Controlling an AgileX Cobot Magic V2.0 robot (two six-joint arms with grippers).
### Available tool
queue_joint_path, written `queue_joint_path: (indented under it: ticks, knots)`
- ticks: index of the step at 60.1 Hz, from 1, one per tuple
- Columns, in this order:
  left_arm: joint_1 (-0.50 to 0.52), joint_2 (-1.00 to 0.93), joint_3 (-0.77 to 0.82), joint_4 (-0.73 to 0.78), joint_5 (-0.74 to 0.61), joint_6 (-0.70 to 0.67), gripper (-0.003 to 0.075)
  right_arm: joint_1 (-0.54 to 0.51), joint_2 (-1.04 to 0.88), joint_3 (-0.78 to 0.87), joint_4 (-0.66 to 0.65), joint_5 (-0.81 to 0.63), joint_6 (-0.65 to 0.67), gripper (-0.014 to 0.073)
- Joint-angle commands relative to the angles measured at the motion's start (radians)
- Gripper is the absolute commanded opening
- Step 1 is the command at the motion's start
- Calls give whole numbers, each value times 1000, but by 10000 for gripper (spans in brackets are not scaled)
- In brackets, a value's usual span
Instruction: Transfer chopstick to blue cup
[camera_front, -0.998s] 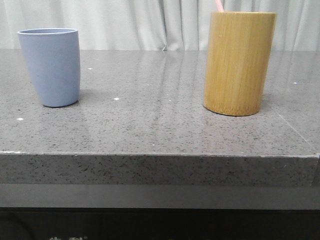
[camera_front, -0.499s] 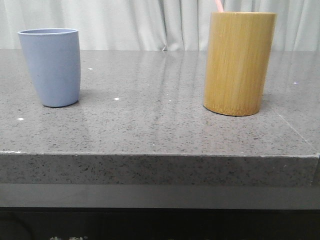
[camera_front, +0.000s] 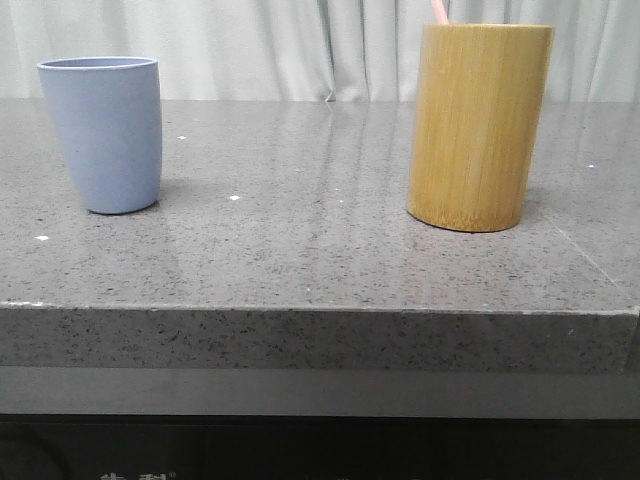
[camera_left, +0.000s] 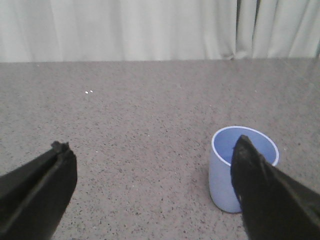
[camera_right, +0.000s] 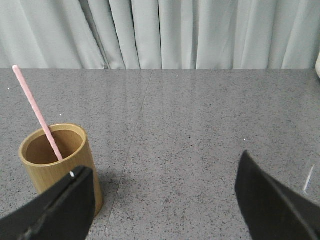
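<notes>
Left of the front frame, the blue cup (camera_front: 101, 133) stands upright and empty on the grey stone table (camera_front: 300, 250), well apart from the bamboo holder (camera_front: 478, 126) at the right. The left gripper (camera_left: 150, 170) hangs over the table in its wrist view, fingers spread wide with nothing between them, the cup just behind the dark finger at lower right of that frame.

The chopstick (camera_right: 37, 112) has yet to be lifted, so you are judged to be at the very start: the reach and pick. Your right gripper (camera_right: 165, 200) is spread wide and empty, with the holder behind the finger at the lower left of its wrist frame. Bring it over the holder's mouth and close on the free upper length of the stick, well above the rim, so the fingers never strike the bamboo wall. Draw it out along its own slant, or the holder may tip. Then carry it leftward across the table and lower its tip inside the cup's rim before letting go; the stick is longer than the light cup is tall and could topple it.

The chopstick is a thin, straight, pale pink rod, leaning against the holder's inner wall, its tip poking out at the top edge of the front frame.
</notes>
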Motion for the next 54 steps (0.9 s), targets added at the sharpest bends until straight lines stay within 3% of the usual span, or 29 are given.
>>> queue_joint_path:
  ticks: [1, 16, 25, 37, 54]
  knots:
    - [-47, 110, -115, -15, 10, 29, 598, -1, 13, -34, 2, -73, -6, 590]
    - [-272, 383, -382, 10, 168, 65, 598, -1, 13, -34, 1, -70, -6, 590]
    - [-372, 553, -572, 12, 378, 65, 598, -1, 13, -34, 12, -66, -6, 590]
    - [-413, 775, -797, 12, 613, 56, 598, -1, 13, -34, 33, -66, -6, 590]
    - [-413, 953, -879, 55, 661, 46, 598, -1, 13, -34, 33, -65, -6, 590]
